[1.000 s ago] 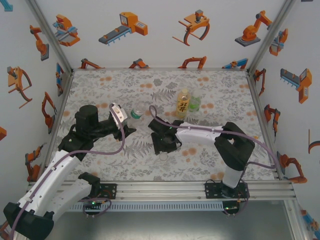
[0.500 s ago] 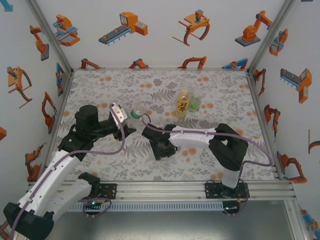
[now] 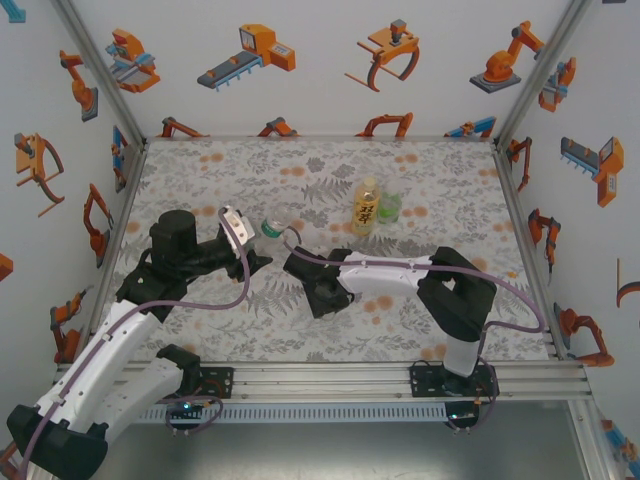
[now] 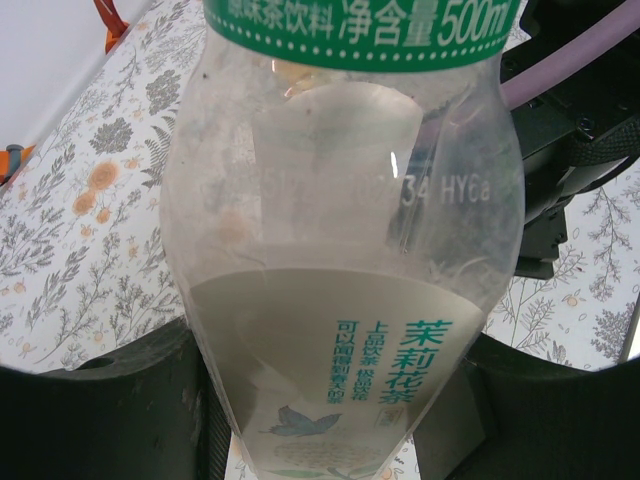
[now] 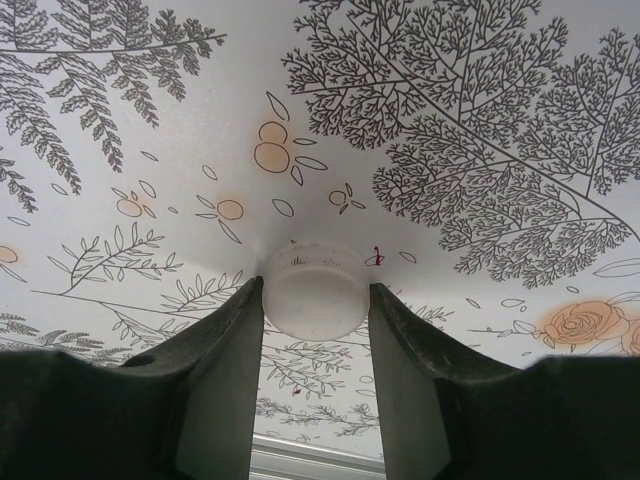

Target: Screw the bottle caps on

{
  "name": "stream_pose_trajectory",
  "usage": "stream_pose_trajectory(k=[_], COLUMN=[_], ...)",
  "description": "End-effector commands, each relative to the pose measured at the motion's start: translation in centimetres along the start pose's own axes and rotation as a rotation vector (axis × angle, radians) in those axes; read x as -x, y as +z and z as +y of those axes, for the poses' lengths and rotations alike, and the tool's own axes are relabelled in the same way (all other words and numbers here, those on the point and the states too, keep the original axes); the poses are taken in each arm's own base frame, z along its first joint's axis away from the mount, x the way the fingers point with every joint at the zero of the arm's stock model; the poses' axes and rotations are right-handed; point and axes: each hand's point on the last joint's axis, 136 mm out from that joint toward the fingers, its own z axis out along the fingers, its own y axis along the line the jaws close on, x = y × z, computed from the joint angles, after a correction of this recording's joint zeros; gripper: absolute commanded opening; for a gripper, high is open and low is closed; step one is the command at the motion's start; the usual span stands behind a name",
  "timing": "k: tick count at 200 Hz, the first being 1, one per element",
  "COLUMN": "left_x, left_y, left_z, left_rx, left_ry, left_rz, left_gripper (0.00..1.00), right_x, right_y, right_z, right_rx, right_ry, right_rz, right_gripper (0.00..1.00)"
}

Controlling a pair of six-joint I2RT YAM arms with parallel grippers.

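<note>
The right tool [image 5: 316, 285] is pinching the white cap [image 5: 314, 302] lying mid-desk [image 3: 250, 170], nearer the near edge, and should be squaring its grip before lifting toward the pale-labelled bottle [image 4: 340, 250] that the left tool [image 4: 330, 410] is clamping.

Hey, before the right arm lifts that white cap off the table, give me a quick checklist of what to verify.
1. The white cap sits centred between the fingers of the right gripper: ok.
2. Both fingers lie against the cap's sides: ok.
3. The cap rests flat on the table: ok.
4. The left gripper clamps the pale-labelled bottle: ok.
5. That bottle's mouth is bare and reachable: cannot tell.
6. The amber bottle and small green bottle stand apart from both arms: ok.
</note>
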Motion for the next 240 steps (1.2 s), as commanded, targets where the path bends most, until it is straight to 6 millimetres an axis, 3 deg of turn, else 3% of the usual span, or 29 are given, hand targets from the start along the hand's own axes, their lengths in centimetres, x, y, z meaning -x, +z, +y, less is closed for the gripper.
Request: stream_pose_trajectory(k=[1,32,67,133,171,207,240], left_x=[0.7,0.2,-0.5,-1.9,-2.9,-2.9,-2.9], left_y=[-0.2,0.3,0.8,1.7,2.3,2.2,2.2], left_z=[0.0,-0.1,-0.5,-1.7,-3.6,-5.2,-6.1], left_rx=[-0.012,-0.033,-0.079,-0.143,-0.205,-0.26,-0.294], left_ry=[0.011,0.006,0.005,0.012,0.067,0.114,0.139], left_rz=[-0.022,0.011,0.053,0.13,0.205,0.201,0.2], left_gripper=[0.14,0.07,0.06,0.06,0.05,0.05,0.03], right_x=[0.7,1.3,2.5,5.2,5.1,3.3,1.8], right_y=[-0.8,-2.6,-6.2,-16.8,-23.9,-30.0,-33.5], right_z=[0.1,-0.9,-3.2,-6.6,-5.5,-3.3,-1.7], right_rx=[0.004,0.026,0.088,0.323,0.459,0.604,0.696], right_ry=[-0.007,0.004,0.034,-0.004,-0.202,-0.434,-0.636], right_rz=[-0.033,-0.069,-0.149,-0.436,-0.628,-0.785,-0.918], right_gripper=[0.37,0.34,0.33,0.3,0.27,0.25,0.25])
